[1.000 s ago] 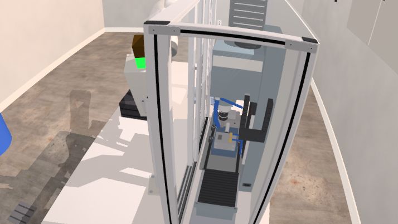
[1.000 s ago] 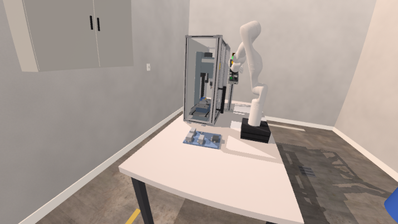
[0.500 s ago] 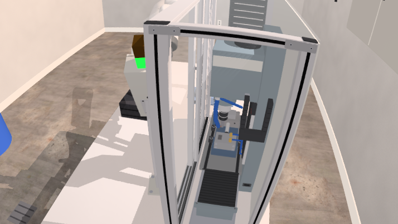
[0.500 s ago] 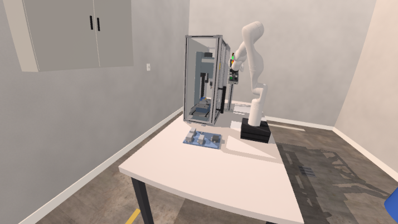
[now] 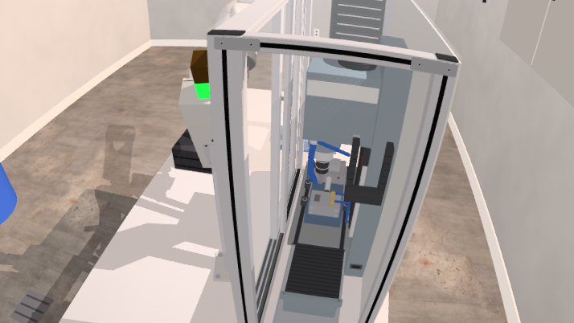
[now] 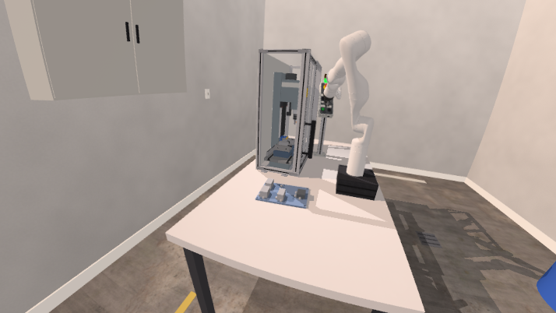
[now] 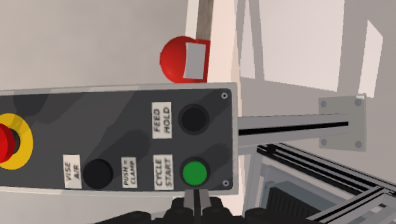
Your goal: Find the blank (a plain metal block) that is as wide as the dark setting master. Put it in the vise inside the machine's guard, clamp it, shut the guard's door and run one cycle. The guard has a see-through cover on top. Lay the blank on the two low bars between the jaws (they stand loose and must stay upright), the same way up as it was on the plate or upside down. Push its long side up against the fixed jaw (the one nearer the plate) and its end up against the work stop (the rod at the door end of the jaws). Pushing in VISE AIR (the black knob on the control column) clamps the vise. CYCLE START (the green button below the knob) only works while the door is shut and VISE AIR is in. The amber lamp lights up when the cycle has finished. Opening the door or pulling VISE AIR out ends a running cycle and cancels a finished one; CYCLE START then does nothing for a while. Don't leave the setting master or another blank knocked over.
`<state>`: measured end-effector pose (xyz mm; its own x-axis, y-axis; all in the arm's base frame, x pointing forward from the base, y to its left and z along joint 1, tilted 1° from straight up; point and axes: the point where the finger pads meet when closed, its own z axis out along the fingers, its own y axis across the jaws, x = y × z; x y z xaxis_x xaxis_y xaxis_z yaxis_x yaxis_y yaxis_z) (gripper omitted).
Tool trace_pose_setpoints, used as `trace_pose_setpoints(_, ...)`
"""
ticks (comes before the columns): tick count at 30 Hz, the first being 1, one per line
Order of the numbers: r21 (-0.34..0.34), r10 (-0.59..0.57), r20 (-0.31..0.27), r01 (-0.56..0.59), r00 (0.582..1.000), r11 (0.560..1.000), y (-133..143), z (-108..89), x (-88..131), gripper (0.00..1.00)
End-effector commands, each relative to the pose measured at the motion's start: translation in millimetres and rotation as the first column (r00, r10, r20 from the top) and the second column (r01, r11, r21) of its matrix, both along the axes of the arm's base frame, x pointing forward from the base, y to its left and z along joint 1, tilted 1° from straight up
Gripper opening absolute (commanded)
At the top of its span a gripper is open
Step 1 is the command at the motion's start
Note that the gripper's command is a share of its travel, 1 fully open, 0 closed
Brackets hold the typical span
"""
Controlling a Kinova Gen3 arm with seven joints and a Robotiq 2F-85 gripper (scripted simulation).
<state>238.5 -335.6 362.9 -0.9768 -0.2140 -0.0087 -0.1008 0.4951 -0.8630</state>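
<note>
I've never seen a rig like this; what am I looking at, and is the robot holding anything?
A white robot arm stands on a table beside a machine in a see-through guard. The exterior picture looks along the table; the top one looks down into the guard, at the vise. The wrist picture comes from the arm: its gripper is shut on nothing, fingertips at the green CYCLE START button; whether they touch is unclear. On the table, a blue plate carries grey metal blocks and one darker block.
</note>
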Motion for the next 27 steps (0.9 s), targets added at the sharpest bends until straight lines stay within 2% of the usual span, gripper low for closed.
trace_pose_setpoints(1, -0.001, 0.000, 0.001, 0.000, 1.000, 1.000, 0.8, 1.1, -0.1, 0.10)
trace_pose_setpoints(11, -0.001, 0.000, 0.001, 0.000, 1.000, 1.000, 0.8, 1.1, -0.1, 0.10)
trace_pose_setpoints(16, -0.225, -0.007, 0.038, 0.015, 0.999, 0.974, 1.8, 60.3, 10.0, 0.10)
trace_pose_setpoints(27, -0.225, -0.007, 0.038, 0.015, 0.999, 0.974, 1.8, 60.3, 10.0, 0.10)
